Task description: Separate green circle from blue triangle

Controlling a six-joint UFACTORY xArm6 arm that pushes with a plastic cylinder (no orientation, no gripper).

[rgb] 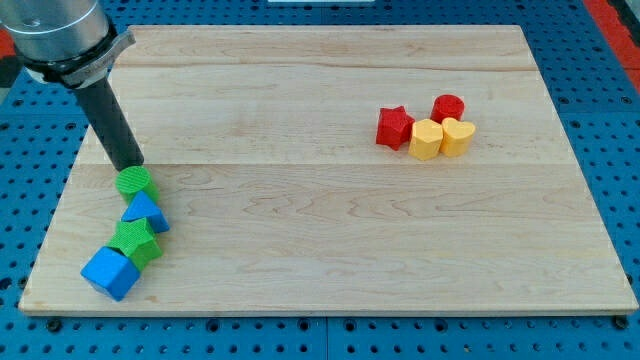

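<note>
Near the board's left edge, my tip (133,163) is set against the green circle (134,182) — blue triangle (146,212) touching. No pincer is fitted; a sideways push toward open board is advised.

Wooden board (330,260) carries eight blocks, seemingly in two clusters

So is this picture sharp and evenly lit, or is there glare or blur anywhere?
In the camera view, light is even and soft; no glare on the wooden board. Blocks such as the green circle and blue triangle look sharp, with faint shadows. My tip is crisp, just above the circle.
</note>
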